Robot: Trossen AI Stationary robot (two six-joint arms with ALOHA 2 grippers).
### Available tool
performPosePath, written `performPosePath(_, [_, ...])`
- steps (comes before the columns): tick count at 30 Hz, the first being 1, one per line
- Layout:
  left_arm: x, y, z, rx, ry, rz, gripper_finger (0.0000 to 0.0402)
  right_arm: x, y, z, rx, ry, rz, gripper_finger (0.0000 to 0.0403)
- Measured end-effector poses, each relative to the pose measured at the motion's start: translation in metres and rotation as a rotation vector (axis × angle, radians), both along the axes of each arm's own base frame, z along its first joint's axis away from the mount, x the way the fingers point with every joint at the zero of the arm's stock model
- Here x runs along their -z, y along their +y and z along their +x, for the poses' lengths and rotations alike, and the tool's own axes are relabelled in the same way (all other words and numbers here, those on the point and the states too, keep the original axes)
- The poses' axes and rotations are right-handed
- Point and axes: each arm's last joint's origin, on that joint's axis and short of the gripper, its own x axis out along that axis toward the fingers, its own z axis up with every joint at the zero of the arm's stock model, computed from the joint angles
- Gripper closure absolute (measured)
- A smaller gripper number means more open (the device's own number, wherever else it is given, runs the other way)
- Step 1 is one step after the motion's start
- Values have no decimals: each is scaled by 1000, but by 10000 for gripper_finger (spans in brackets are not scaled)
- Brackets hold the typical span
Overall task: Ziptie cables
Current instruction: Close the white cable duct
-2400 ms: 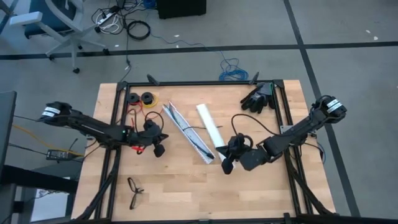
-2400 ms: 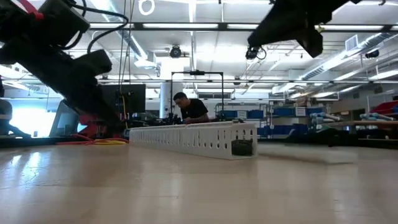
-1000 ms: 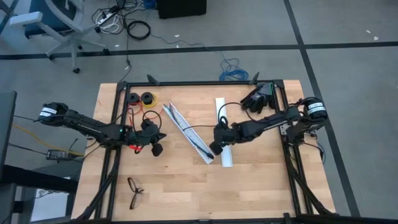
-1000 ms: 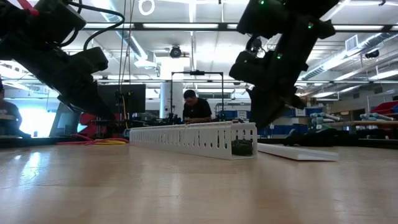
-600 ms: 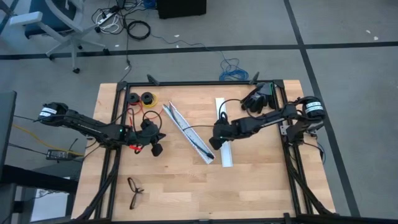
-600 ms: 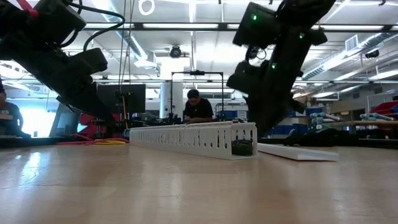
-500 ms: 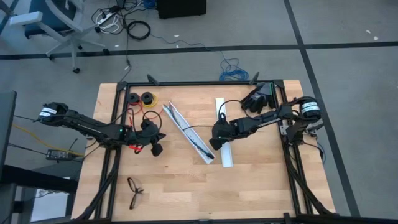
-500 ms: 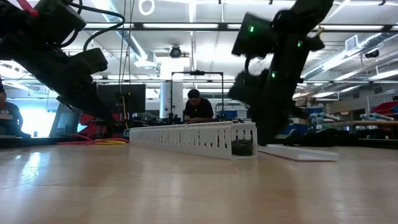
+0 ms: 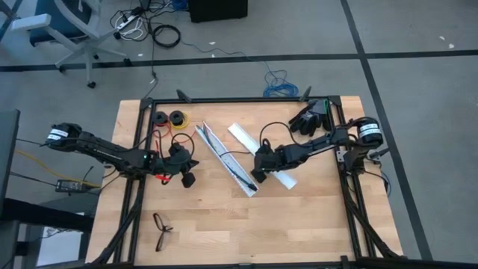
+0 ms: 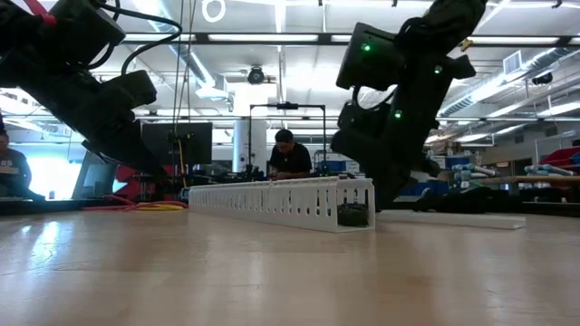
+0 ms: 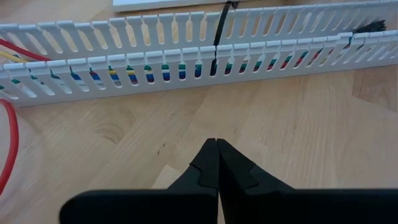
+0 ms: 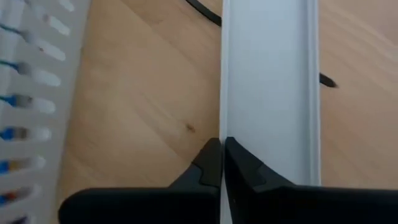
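My right claw (image 12: 221,144) is pinched fully together, its tips set right on one long lip of the flat white cover (image 12: 273,74). I cannot tell whether that thin lip is caught between them or only touched. The cover lies flat on the wooden table (image 12: 143,93), near its middle. Just beside it runs the white slotted rail (image 11: 186,62), the two slanting across the boards almost in parallel. A thin black strip shows on either side of the cover and seems to pass beneath it.

My left claw (image 11: 216,142) is also closed tight, with nothing in it (the tips meet cleanly). It hovers low over bare wood a short way off the rail's other side, pointing at its slots. The cables (image 11: 155,71) lie inside that rail, showing blue, yellow and green through the gaps. The ziptie (image 11: 219,31) crosses the rail through a slot, roughly opposite my left tips. A loop of red wire (image 11: 9,149) lies off toward one end of the rail.

Farther out, a pair of glasses (image 9: 161,229) lies near the front edge. Two black spools (image 9: 168,117) and a pair of black gloves (image 9: 310,117) sit near the back edge. Beyond the table, a person (image 10: 290,161) bends over a bench.
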Motion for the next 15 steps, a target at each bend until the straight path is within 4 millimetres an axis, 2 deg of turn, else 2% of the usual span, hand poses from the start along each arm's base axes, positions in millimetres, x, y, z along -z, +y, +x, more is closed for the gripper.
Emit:
performPosePath(3, [0,0,0,0,5,1,400,-18,3,-7,-15,-31,-23,402])
performPosePath(6, [1,0,-1,0,9,1,400,-46,9,-9,-31,-152,-37,403])
performPosePath(11, [1,0,-1,-1,13,2,400,-79,20,-10,-95,-350,-40,402])
performPosePath(15, [1,0,-1,-8,11,9,400,-93,25,-1,-160,-498,-10,402])
